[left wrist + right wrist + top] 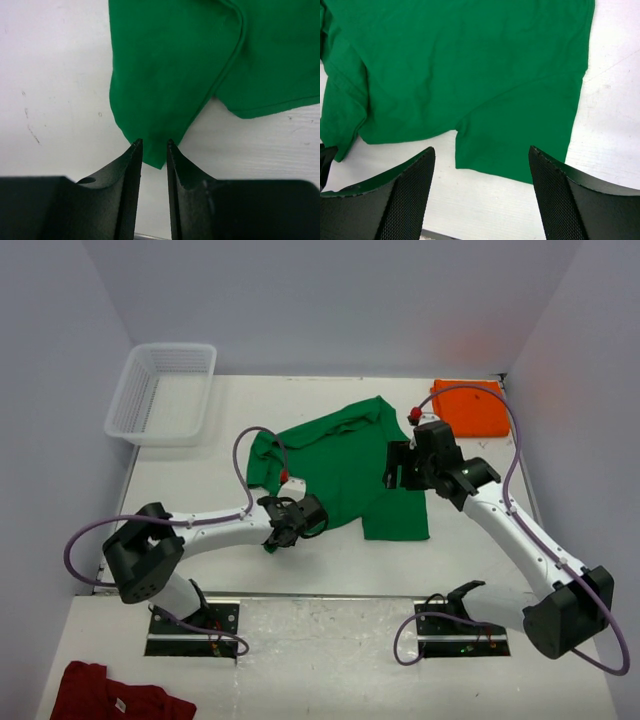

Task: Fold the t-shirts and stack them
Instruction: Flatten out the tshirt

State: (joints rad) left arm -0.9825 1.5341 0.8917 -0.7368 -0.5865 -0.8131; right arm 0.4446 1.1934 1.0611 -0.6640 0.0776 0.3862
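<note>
White table (300,575) carries the green t-shirt (345,465), spread and rumpled at centre, and the orange t-shirt (470,410), folded at two o'clock. Over the green shirt's three o'clock edge hangs the right gripper (482,150), jaws wide apart, holding nothing. At its seven o'clock corner sits the left gripper (152,144), jaws a narrow slot with the cloth tip between them; contact cannot be told.

The first t-shirt (340,470) lies at the middle of the table (190,495). My left gripper (152,143) is at its near-left corner, my right gripper (480,150) over its right side. The second t-shirt (470,410) sits far right, the basket (160,436) far left, and a garment (110,695) near left.
</note>
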